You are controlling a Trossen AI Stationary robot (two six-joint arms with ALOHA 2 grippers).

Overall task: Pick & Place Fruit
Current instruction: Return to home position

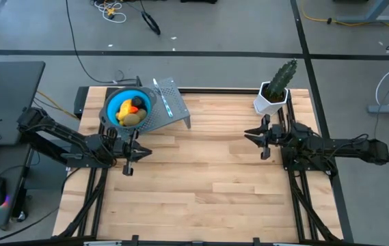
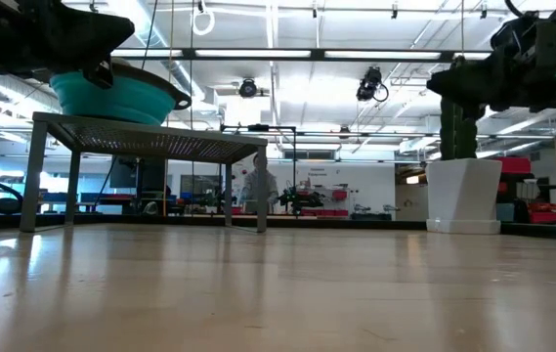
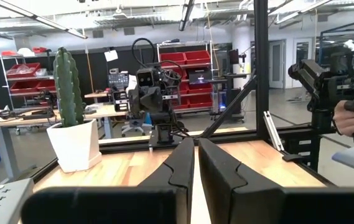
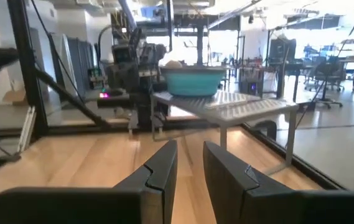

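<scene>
The toy fruits [image 1: 132, 111] lie together in a blue bowl [image 1: 114, 102]: yellow-orange and olive-green ovals, a dark round one and small orange pieces. The bowl [image 2: 111, 96] stands on a grey perforated metal stand [image 1: 170, 115] at the table's far left. My left gripper [image 1: 137, 152] hovers just near of the stand, shut and empty, its fingers [image 3: 183, 163] almost touching. My right gripper [image 1: 252, 137] hovers at the table's right, near of the cactus pot, pointing left with a narrow gap between its fingers [image 4: 161, 165]. It holds nothing.
A green cactus in a white pot [image 1: 273, 96] stands at the far right corner. A thin pale striped stick [image 1: 163, 100] lies on the stand beside the bowl. Bare wooden tabletop [image 1: 201, 184] spans the middle and near side. A person's hand [image 3: 353, 118] shows beyond the table.
</scene>
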